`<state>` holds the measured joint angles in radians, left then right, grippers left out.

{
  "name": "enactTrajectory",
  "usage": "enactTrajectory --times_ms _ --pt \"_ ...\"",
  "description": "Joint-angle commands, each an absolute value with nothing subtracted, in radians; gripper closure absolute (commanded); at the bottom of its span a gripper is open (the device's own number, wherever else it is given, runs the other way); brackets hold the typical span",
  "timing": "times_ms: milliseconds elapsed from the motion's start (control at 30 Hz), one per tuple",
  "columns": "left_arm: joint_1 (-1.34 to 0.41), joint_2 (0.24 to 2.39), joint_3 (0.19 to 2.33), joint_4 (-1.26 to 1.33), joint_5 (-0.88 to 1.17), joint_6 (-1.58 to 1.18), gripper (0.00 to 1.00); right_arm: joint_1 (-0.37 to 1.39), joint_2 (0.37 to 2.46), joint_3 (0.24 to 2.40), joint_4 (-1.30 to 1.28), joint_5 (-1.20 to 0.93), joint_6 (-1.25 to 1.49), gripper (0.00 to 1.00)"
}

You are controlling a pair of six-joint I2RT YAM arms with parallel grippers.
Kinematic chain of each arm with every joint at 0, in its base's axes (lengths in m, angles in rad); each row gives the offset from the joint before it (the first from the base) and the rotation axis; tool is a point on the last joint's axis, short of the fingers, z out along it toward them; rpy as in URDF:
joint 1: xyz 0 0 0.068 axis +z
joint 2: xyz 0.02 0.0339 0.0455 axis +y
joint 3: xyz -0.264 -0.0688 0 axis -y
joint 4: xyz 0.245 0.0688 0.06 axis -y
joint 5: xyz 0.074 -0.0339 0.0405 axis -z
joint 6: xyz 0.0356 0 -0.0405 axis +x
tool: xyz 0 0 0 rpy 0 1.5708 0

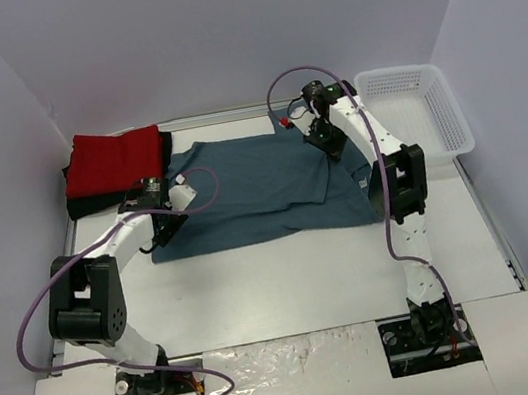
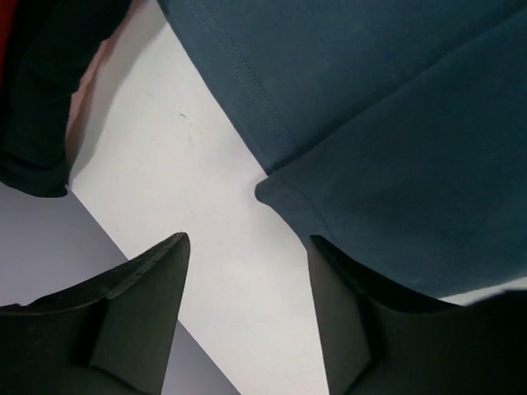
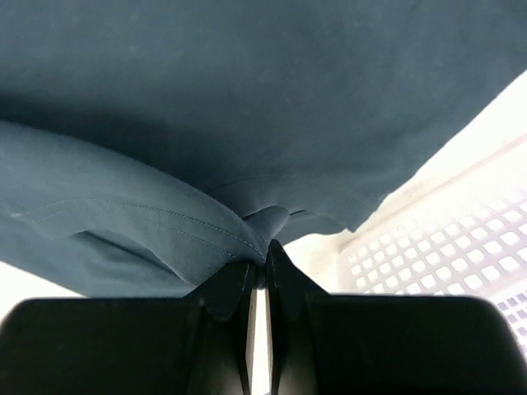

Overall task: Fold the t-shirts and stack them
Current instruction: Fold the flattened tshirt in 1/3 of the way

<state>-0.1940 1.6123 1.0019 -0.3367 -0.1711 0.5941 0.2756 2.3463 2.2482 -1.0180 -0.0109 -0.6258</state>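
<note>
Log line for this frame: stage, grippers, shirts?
stage: folding teal t-shirt | left gripper: open, empty, by its left edge | right gripper: shut on its edge | red t-shirt: folded on black t-shirt, far left

My arms (image 1: 138,234) are white with black joints; a purple cable (image 1: 389,232) trails along each; my fingers (image 2: 140,313) are black wedges.

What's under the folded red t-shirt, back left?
A black cloth t-shirt, only its edges showing around the bright red folded t-shirt. Whatever lies beneath that is covered.
</note>
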Motion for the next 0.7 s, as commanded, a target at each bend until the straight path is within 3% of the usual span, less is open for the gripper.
enactTrajectory --times_ms 0,100,167,200,400,667 --pt "-0.187 1.595 1.034 -0.281 -0.225 0.580 0.40 0.276 2.344 2.284 -0.973 0.064 -0.591 0.98" --pt "-0.186 1.571 1.037 -0.296 -0.230 0.566 0.37 0.272 2.339 2.278 -0.928 0.081 -0.558 0.61" --pt "-0.186 1.537 1.031 -0.314 -0.227 0.563 0.35 0.272 2.333 2.270 -0.917 0.089 -0.542 0.53" --pt "-0.186 1.523 1.025 -0.330 -0.227 0.563 0.34 0.273 2.329 2.266 -0.899 0.095 -0.534 0.44" --pt "-0.186 1.387 0.945 -0.390 -0.222 0.561 0.32 0.271 2.260 2.186 -0.830 0.129 -0.485 0.43" --pt "-0.190 1.157 0.770 -0.503 -0.097 0.699 0.33 0.270 1.970 1.768 -0.810 0.063 -0.518 0.43"
